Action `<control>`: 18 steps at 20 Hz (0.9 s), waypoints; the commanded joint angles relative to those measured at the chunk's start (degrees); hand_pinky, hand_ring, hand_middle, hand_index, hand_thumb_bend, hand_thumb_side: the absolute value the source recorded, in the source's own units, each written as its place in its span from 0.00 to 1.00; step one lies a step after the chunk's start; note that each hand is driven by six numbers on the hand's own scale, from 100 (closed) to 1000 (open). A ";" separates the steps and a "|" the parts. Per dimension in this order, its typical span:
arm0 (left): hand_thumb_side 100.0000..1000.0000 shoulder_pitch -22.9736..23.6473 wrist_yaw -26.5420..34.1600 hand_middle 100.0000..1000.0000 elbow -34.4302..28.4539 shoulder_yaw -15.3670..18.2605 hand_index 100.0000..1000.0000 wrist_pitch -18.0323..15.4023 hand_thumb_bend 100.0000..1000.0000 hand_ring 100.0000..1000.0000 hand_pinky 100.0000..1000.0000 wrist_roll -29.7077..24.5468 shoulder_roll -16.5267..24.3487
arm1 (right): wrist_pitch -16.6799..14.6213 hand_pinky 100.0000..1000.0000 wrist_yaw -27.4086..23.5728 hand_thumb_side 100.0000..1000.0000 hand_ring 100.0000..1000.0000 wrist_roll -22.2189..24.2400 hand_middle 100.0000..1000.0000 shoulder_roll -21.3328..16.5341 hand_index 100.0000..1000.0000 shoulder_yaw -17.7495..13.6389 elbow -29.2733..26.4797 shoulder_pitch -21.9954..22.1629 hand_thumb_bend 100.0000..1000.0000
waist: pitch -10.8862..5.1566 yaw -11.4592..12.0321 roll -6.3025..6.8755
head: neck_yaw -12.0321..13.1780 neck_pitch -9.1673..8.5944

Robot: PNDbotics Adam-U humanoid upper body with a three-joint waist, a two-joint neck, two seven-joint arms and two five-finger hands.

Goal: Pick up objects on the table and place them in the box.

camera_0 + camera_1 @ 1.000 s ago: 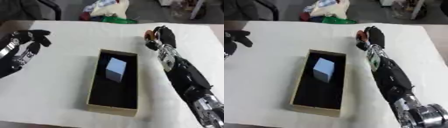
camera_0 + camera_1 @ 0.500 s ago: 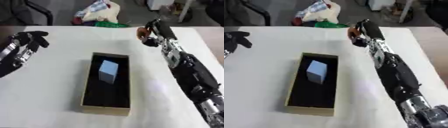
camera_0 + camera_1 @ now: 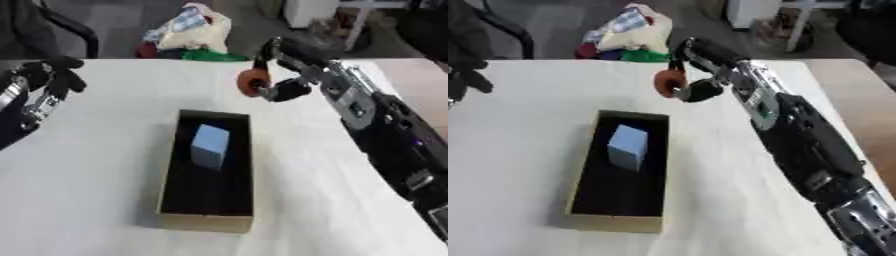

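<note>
White worktop (image 3: 105,165), wide and mostly bare. On it a long open cardboard box with a dark inside (image 3: 208,172), lying lengthwise. Pale blue block (image 3: 210,145) already sits in its far half.

Right hand (image 3: 289,75): fingers curled round a small round orange-red object (image 3: 252,83), carried clear of the worktop just beyond the box's far end. A second ago that hand was out by the far right edge; it has since swung in towards the box. Likely it has still to be carried over the box and lowered in before the release.

Left hand (image 3: 48,82) idles open at the left edge; the right eye view shows only its fingertips.
</note>
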 commanded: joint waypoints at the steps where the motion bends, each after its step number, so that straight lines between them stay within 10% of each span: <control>1: 0.94 -0.56 0.46 0.58 -0.42 0.75 0.88 0.07 0.00 0.63 0.76 0.28 1.44 | -0.94 0.70 -5.55 0.13 0.71 5.48 0.39 -1.66 0.51 2.99 -4.48 -0.62 0.00 | -1.24 -0.23 0.23 | 0.18 0.27; 10: 0.95 -0.68 0.70 0.58 -0.10 0.62 0.88 0.22 0.00 0.63 0.76 0.01 0.97 | -1.50 0.72 -10.87 0.24 0.75 14.65 0.46 1.42 0.59 8.09 -8.22 1.37 0.00 | -1.33 -1.09 0.49 | 0.15 0.33; 18: 0.96 -0.93 0.86 0.58 0.03 0.30 0.88 0.06 0.00 0.63 0.76 -0.65 0.40 | -5.40 0.78 -0.71 0.47 0.83 15.24 0.71 5.33 0.85 8.45 -8.64 3.71 0.00 | -1.24 -0.94 0.94 | -0.12 0.35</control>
